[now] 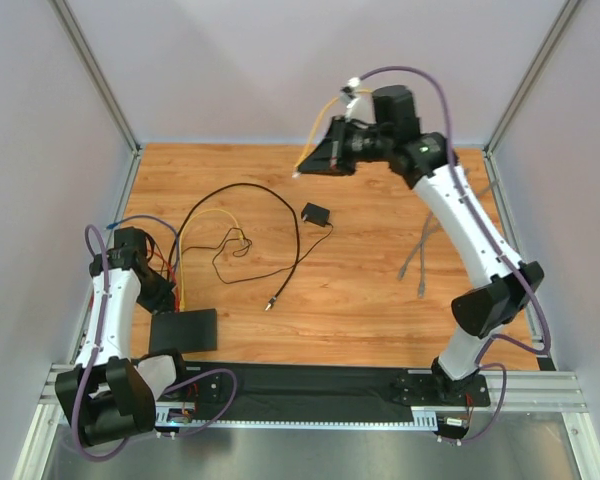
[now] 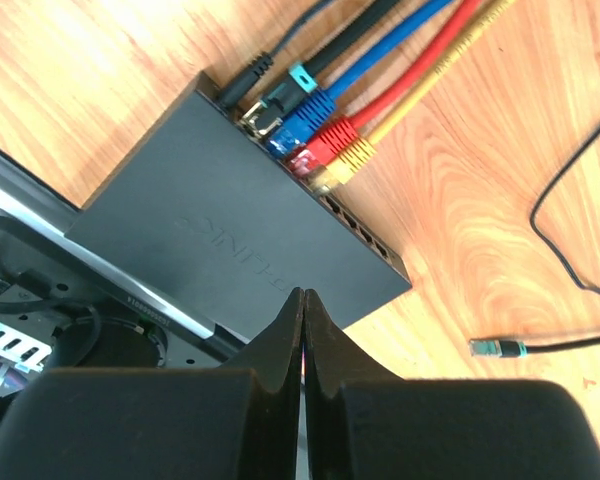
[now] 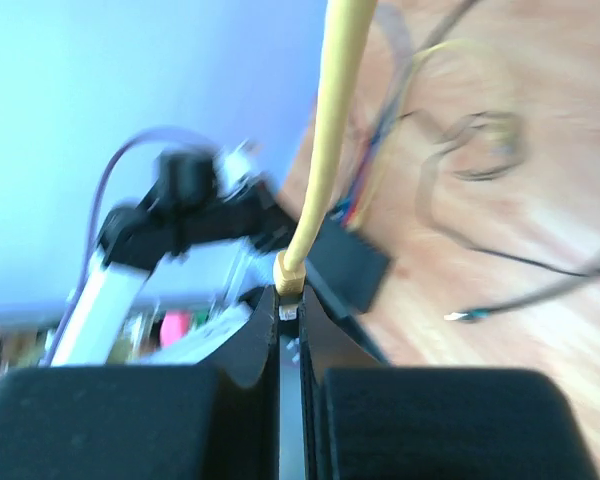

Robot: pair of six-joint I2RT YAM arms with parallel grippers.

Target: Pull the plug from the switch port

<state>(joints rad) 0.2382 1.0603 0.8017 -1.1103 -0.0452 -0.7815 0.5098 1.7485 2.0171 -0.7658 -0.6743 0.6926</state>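
Note:
The switch port (image 1: 184, 330) is a flat black box at the near left of the table. In the left wrist view it (image 2: 220, 230) has black, blue, red and yellow plugs (image 2: 320, 135) seated in its row of sockets. My left gripper (image 2: 302, 297) is shut and empty, its tips over the box's far edge; it also shows in the top view (image 1: 163, 293). My right gripper (image 1: 302, 170) is raised high over the far middle. In the right wrist view it (image 3: 290, 300) is shut on a yellow plug (image 3: 289, 272), whose yellow cable (image 3: 335, 110) runs off upward.
A small black adapter block (image 1: 315, 213) with a thin black cord lies mid-table. A loose black cable end (image 1: 270, 303) with a teal tip (image 2: 498, 348) lies right of the box. Grey cables (image 1: 420, 255) lie at the right. Looped cables (image 1: 230, 245) cover the left middle.

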